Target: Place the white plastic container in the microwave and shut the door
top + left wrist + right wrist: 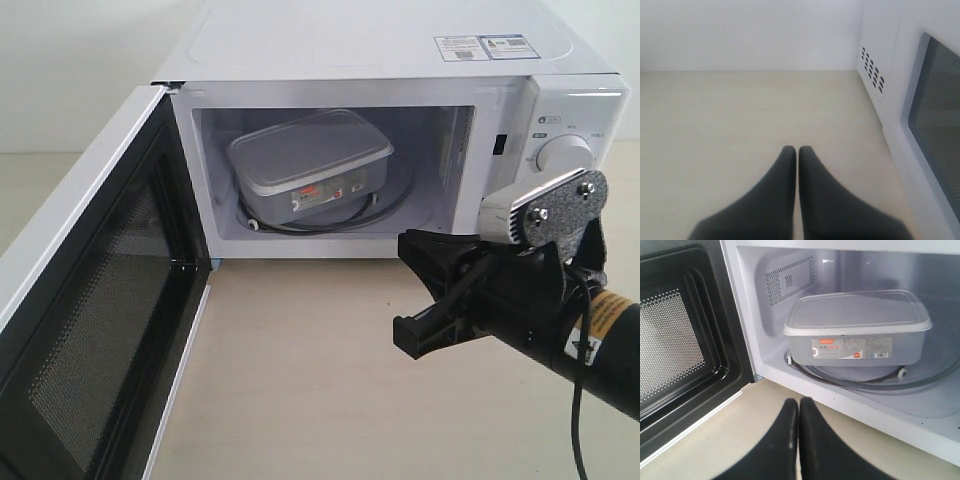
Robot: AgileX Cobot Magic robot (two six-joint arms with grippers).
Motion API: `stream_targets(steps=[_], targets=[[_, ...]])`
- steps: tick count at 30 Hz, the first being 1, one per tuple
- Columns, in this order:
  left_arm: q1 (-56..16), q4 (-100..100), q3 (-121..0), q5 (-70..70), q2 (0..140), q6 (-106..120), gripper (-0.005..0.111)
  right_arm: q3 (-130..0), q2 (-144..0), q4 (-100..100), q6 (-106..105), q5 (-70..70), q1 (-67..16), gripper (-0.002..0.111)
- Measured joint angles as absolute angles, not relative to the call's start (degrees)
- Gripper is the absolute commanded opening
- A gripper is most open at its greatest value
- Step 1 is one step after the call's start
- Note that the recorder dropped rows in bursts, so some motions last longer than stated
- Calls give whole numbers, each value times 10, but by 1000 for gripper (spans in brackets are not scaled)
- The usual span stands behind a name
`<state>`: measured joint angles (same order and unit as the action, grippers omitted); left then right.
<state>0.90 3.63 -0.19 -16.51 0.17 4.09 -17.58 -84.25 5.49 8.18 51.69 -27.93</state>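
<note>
Nearest the lens in the right wrist view, the right gripper hangs with its two black fingers pressed together and nothing between them, low over the pale table just in front of the microwave opening; in the exterior view it sits in the lower right of the frame. The left gripper is likewise closed up and empty, at the bottom centre of its own view, with the outer face of the door and its dark window running up the right edge of that picture. The door stands wide open, filling the lower left of the exterior frame, black mesh inner face turned toward the middle. Closing it looks to be what remains, and the left arm seems better placed: it is on the door's outer side, while the right sits across the opening from it. Farther back, the white plastic container rests inside the cavity on the grey roller ring, upper centre of the frame, long axis across the opening, slightly skewed, label facing out. Its lid is on, so its contents cannot be told.
</note>
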Motion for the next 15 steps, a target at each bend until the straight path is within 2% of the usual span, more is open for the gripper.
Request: stream_targets(steps=[7,13,15], targets=[[9,36,-2,-165,2,41,4,-176,-824,48,82,503,-279,0],[9,36,-2,-165,2,41,4,-175,-622,39,11,258,-275,0],[9,36,-2,-165,2,41,4,-175,-546,39,-4,184,-246,0]])
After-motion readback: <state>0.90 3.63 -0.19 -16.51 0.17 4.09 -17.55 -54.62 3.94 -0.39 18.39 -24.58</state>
